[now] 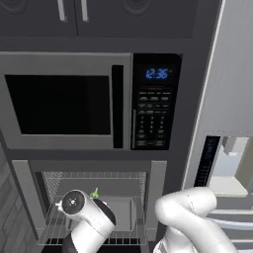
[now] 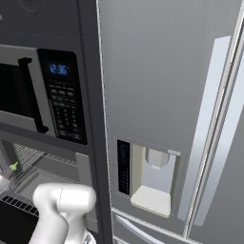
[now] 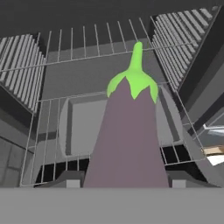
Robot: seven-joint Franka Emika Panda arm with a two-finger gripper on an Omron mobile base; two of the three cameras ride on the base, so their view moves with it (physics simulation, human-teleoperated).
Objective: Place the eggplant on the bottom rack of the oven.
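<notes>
My gripper is shut on the eggplant, a dark purple-grey body whose bright green stem points into the oven. Dark fingertips show on either side of it. In the left base view the green stem tip of the eggplant pokes out past my wrist, inside the oven opening. It also shows at the far left of the right base view as the eggplant. Below the vegetable the bottom rack carries a flat grey tray. The upper rack spans the cavity higher up.
A microwave with a blue clock sits directly above the oven. Ribbed rails line the cavity walls. To the right stands a steel fridge with a dispenser recess. My white arm fills the lower right.
</notes>
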